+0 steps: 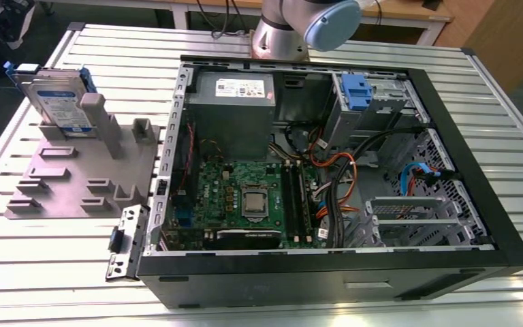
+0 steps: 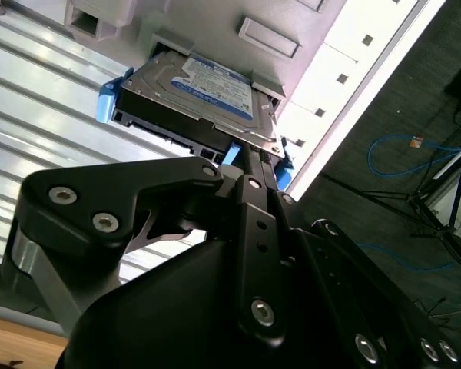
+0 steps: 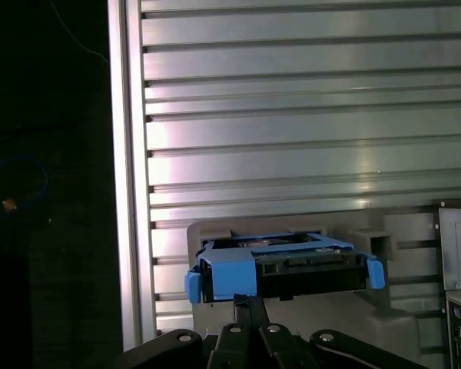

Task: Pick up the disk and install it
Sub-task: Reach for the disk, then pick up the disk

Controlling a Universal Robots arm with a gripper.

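Note:
The disk [image 1: 57, 95] stands on edge in a grey slotted holder [image 1: 71, 177] on the table, at the exterior view's left; it is silver-grey with a white and blue label and a blue bracket. In both wrist views my gripper [image 3: 248, 301] points at the disk [image 3: 280, 265], with its black fingers drawn together and nothing between them. The fingertips [image 2: 242, 154] line up with the disk's blue-bracketed edge [image 2: 188, 96]. I cannot tell whether they touch it.
An open computer case [image 1: 334, 157] lies beside the holder, with a motherboard, cables, a grey power supply [image 1: 234, 102] and a drive bay with a blue tab [image 1: 357, 92]. The arm's base [image 1: 284, 30] stands behind the case. The slatted table's edge [image 3: 127, 192] runs close to the holder.

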